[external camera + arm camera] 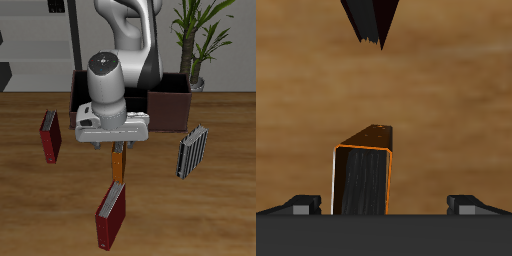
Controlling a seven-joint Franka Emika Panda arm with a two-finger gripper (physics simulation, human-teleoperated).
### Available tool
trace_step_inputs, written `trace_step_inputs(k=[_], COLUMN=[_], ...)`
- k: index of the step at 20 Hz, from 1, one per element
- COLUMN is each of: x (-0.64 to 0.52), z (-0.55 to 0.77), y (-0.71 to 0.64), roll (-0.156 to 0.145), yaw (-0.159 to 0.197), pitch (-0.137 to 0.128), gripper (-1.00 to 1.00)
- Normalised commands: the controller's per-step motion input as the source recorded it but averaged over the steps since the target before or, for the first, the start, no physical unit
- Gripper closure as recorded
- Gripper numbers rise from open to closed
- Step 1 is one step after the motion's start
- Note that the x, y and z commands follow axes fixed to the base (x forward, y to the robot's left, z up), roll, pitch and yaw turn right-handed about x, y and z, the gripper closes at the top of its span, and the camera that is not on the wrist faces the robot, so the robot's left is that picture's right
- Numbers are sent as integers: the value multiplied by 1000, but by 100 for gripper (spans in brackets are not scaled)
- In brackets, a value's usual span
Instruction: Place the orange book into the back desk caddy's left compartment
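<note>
The orange book (118, 168) stands upright on its edge on the table, mid-table. My gripper (117, 150) is right above it, open, with the book's top between the fingers. In the wrist view the book (362, 182) sits nearer one finger (300, 205) than the other, and the jaws stand wide apart without touching it. The back desk caddy (170, 105) is a dark maroon box at the table's back, partly hidden behind the arm. Its compartments do not show clearly.
A dark red book (110, 215) stands near the front edge, just in front of the orange book, and shows in the wrist view (372, 22). Another dark red book (50, 137) stands off to one side. A grey-and-black striped book (192, 150) stands on the other side.
</note>
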Motion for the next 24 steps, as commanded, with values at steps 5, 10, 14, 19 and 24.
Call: trace_step_inputs(k=[5, 10, 14, 19, 24], x=[11, 16, -19, -51, -238], z=[-145, -157, -3, 146, 389], y=[88, 23, -7, 6, -43], roll=[15, 11, -2, 3, -29], yaw=[-1, -16, -13, -1, 59], pitch=[17, 23, 0, -15, -30], gripper=[-100, 100, 100, 100, 100])
